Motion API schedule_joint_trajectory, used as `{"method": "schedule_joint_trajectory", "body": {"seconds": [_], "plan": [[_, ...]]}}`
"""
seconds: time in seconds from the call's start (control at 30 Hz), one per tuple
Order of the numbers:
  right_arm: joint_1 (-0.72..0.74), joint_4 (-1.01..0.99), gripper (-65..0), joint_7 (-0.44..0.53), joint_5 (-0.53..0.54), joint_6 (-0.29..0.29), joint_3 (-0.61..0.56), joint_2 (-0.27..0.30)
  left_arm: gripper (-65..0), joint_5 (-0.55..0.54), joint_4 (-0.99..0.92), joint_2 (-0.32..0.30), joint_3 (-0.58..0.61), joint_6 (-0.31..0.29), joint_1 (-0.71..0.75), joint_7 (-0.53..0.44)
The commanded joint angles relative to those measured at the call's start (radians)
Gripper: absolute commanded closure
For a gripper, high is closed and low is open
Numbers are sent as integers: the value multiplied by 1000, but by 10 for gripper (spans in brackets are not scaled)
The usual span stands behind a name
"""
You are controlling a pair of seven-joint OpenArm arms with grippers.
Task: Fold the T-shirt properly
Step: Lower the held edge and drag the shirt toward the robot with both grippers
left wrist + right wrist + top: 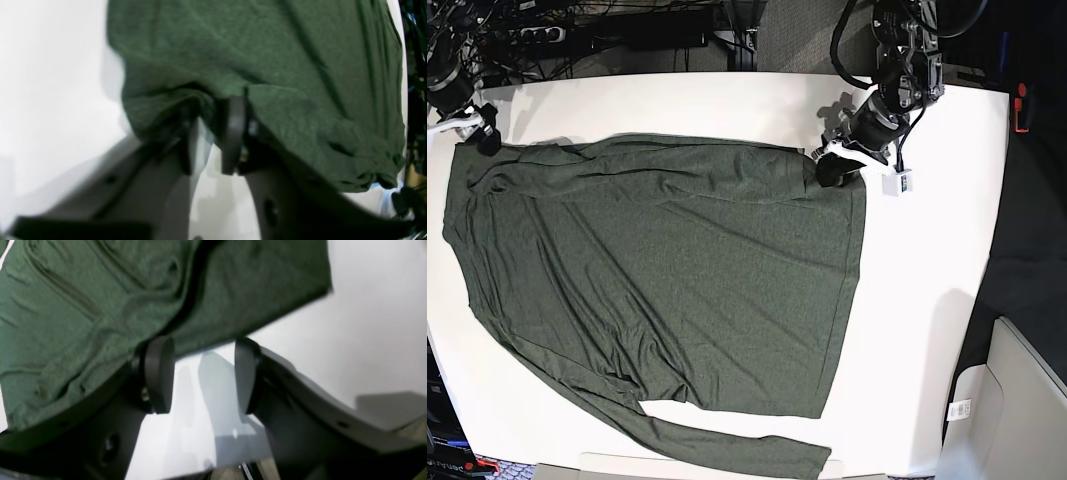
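Observation:
The dark olive-green T-shirt lies spread flat on the white table, with one long sleeve trailing along the near edge. My left gripper sits at the shirt's far right corner. In the left wrist view its jaws stand narrow around a bunched fold of the T-shirt, and one finger is blurred. My right gripper is at the far left corner. In the right wrist view it is open, its pads just short of the hem of the T-shirt, with only table between them.
Cables and a power strip crowd the floor beyond the table's far edge. A grey bin stands off the table at the lower right. The table's right strip, beside the shirt, is bare white surface.

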Motion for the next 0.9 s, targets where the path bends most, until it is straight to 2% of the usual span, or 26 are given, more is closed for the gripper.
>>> {"method": "schedule_joint_trajectory", "body": {"seconds": [0.0, 0.07, 0.33, 0.53, 0.87], "plan": [[-2, 20, -276, 14, 26, 11, 7, 19, -57, 4, -3, -2, 1, 22, 13, 54], [-18, 20, -276, 14, 35, 11, 7, 19, 0, -25, -3, -7, -1, 22, 14, 54], [-18, 14, -276, 14, 41, 8, 6, 14, -1, -56, 70, -12, -1, 22, 65, 54], [-15, 3, -276, 15, 33, 8, 6, -36, -1, -56, 120, -36, -2, 22, 110, 54], [59, -173, -276, 20, 26, 8, 75, -52, -1, -56, 120, -59, -2, 22, 113, 51]]}}
